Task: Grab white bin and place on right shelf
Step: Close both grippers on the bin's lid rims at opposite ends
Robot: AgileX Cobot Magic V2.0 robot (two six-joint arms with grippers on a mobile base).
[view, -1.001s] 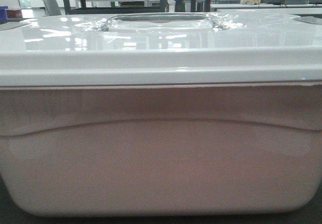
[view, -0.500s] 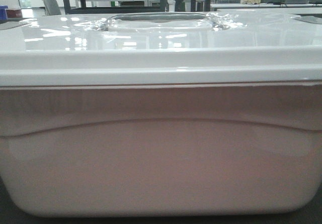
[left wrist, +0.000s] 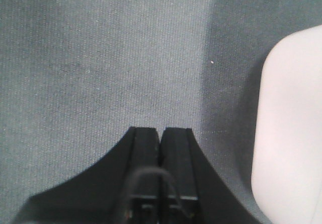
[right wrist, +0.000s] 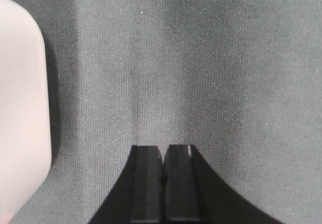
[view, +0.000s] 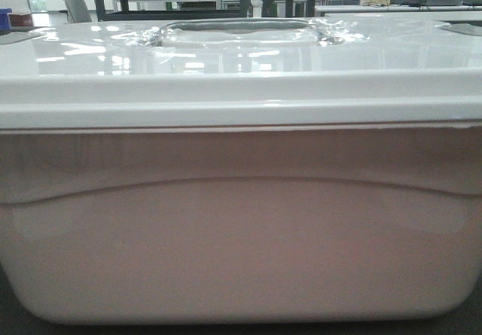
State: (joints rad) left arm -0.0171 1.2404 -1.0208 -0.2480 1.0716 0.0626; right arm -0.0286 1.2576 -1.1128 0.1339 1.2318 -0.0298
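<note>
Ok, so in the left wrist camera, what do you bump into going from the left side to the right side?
The grey cloth surface → the left claw, shut, low in the middle → the white bin, with its rounded corner showing at the right edge.

ceiling glare on white bin [view: 188,64], slightly soft

The bin [left wrist: 292,128] stands on the cloth [left wrist: 100,58], right of the left claw [left wrist: 161,131] and apart from it. It is left of the right claw [right wrist: 162,148], also apart. Cloth lies ahead of both claws. The lid [view: 241,86] sits on the bin, its handle [view: 241,30] on top.
</note>
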